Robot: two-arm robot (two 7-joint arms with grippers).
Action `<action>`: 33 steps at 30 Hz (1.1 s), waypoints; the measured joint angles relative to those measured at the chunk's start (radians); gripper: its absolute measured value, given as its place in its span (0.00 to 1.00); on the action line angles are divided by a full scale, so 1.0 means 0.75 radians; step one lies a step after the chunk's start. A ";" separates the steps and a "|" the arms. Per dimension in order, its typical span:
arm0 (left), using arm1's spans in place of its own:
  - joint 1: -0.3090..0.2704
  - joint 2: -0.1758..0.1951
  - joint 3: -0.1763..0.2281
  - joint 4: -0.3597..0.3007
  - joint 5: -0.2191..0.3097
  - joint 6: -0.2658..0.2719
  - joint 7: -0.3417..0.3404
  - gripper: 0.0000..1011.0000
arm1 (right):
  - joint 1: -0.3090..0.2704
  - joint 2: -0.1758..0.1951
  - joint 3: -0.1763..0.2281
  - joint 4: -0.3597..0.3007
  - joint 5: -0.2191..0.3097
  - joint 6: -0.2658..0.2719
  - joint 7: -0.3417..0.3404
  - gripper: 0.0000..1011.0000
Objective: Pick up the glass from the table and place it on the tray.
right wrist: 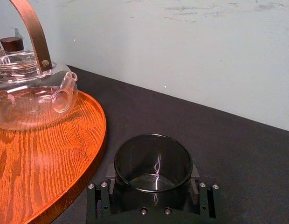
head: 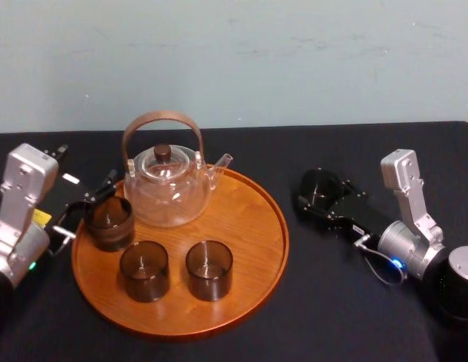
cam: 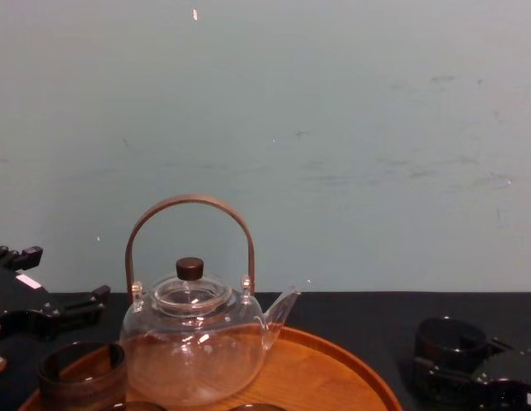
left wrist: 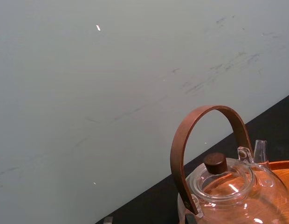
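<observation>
Right gripper (head: 318, 194) clamps a round smoky glass (right wrist: 153, 164) on black table (head: 332, 309). Round wooden tray (head: 253, 226) holds clear teapot (head: 167, 188), 3 glasses (head: 209, 269). The left gripper (head: 84, 213) is open.

Left arm (head: 19, 207) and right arm (head: 407, 219) were silver, right gripper (right wrist: 153, 170) black with small screws, and a grey cable (head: 376, 265) and blue light (head: 398, 264) sat at lower right.

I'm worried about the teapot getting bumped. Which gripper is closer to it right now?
Left. The left gripper sits at the tray's left rim, just left of the teapot. The right gripper is off the tray to its right, shut on a dark glass.
</observation>
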 joint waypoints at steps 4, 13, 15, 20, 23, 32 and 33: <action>0.000 0.000 0.000 0.000 0.000 0.000 0.000 0.99 | 0.000 0.000 0.000 -0.001 0.000 0.000 0.000 0.89; 0.000 0.000 0.000 0.000 0.000 0.000 0.000 0.99 | -0.016 0.017 -0.003 -0.082 0.005 0.003 0.021 0.89; 0.000 0.000 0.000 0.000 0.000 0.000 0.000 0.99 | -0.025 0.023 -0.005 -0.122 0.011 0.007 0.026 0.89; 0.000 0.000 0.000 0.000 0.000 0.000 0.000 0.99 | -0.038 0.031 -0.024 -0.199 0.018 0.017 0.042 0.89; 0.000 0.000 0.000 0.000 0.000 0.000 0.000 0.99 | -0.039 0.029 -0.049 -0.236 0.018 0.019 0.062 0.89; 0.000 0.000 0.000 0.000 0.000 0.000 0.000 0.99 | 0.020 -0.020 -0.142 -0.225 0.024 0.000 0.130 0.89; 0.000 0.000 0.000 0.000 0.000 0.000 0.000 0.99 | 0.027 -0.026 -0.149 -0.216 0.025 -0.003 0.135 0.89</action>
